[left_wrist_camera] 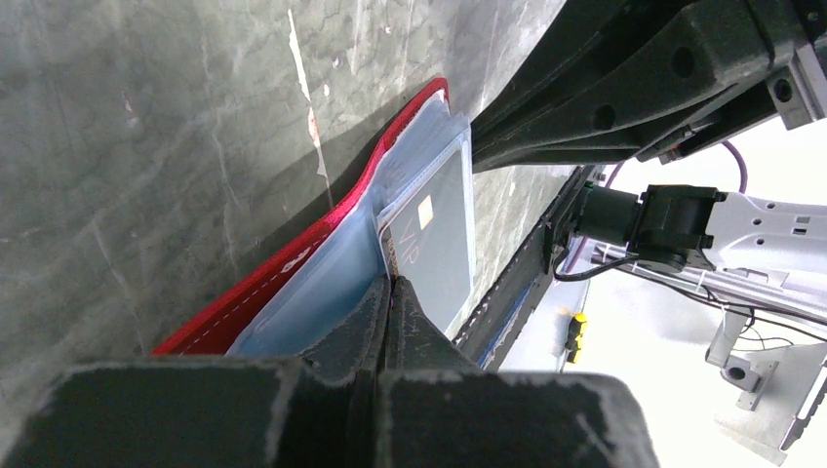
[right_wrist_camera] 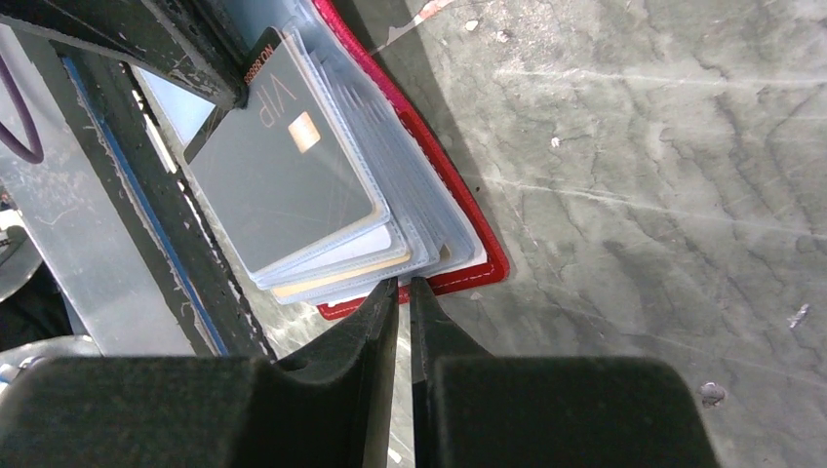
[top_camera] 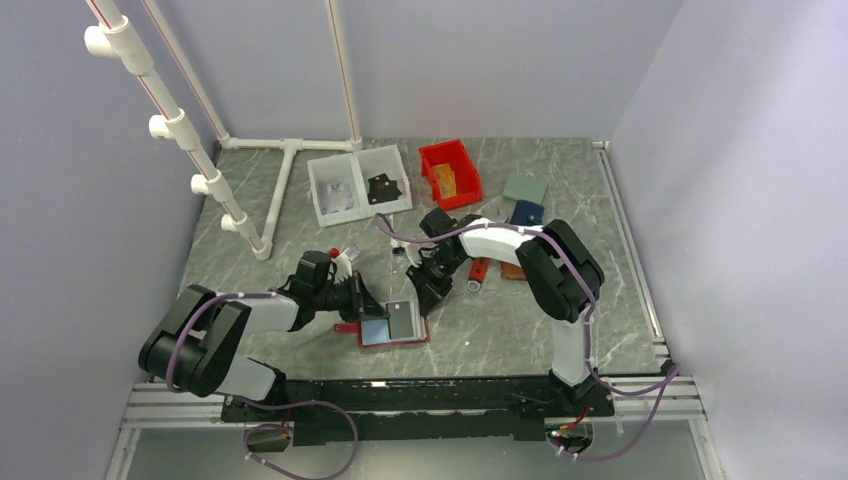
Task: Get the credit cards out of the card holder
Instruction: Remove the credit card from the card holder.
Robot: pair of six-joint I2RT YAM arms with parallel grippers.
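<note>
The red card holder (top_camera: 395, 343) lies open on the tabletop (top_camera: 500, 330), left hand (left_wrist_camera: 390, 288) shut tight at its inner edge; the right hand (right_wrist_camera: 403, 292), empty and barely ajar, should widen slightly and nip only 1 card, the grey VIP card (right_wrist_camera: 283, 185), by its near corner

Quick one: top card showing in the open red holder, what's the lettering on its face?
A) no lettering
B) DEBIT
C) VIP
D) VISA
C: the grey card lying on top of the stack in the card holder reads VIP, legible in both wrist views.
</note>
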